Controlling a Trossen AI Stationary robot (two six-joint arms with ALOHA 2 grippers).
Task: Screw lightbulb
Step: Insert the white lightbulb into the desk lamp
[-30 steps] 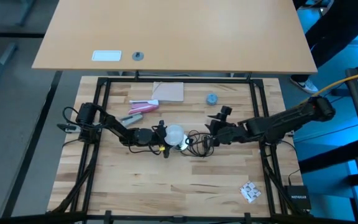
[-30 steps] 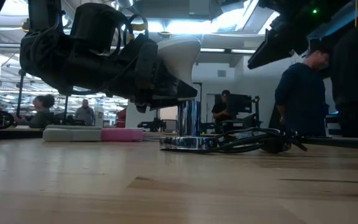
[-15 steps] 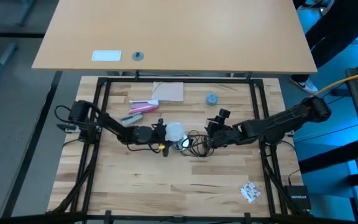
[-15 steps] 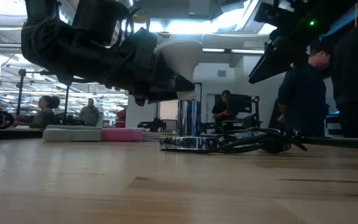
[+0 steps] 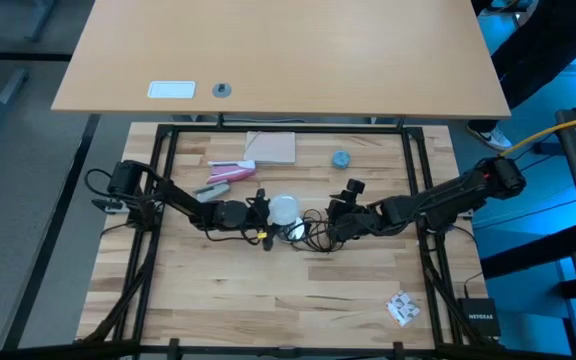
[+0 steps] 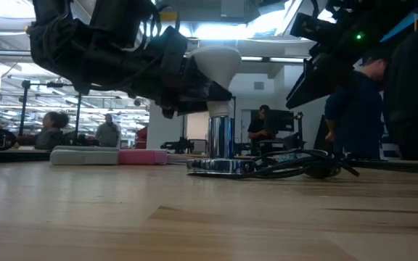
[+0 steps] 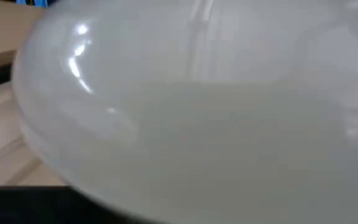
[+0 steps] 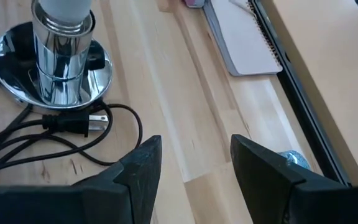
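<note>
The white lightbulb [image 6: 216, 61] stands upright over the silvery socket [image 6: 221, 138], near the middle of the table. Its narrow lower end [image 8: 64, 9] is at the socket's mouth, and the screw base does not show. My left gripper [image 5: 266, 215] reaches in from the table's left and is shut on the bulb, whose globe [image 7: 191, 106] fills the left wrist view. My right gripper [image 8: 194, 149] hangs open to the right of the socket [image 8: 55, 62], above the black cord [image 8: 73, 124], with only bare wood between its fingers. My left gripper holds the lightbulb by its round globe [image 6: 203, 67], with the dark fingers [image 6: 176, 76] coming nearly level from the table's left. The bulb stands upright with its narrow end down at the socket's mouth. The gripper's own body hides the pads on the glass.
The socket's black cord and plug [image 5: 318, 232] lie looped to its right. A pink and white tool [image 5: 230, 170], a white notepad [image 5: 271, 147] and a blue-grey cap [image 5: 341, 158] lie farther back. A crumpled packet [image 5: 401, 308] lies near right. People stand in the room behind.
My left gripper has risen a little with the bulb, which now stands more upright over the socket. My right gripper has come down and toward the socket, staying open.
</note>
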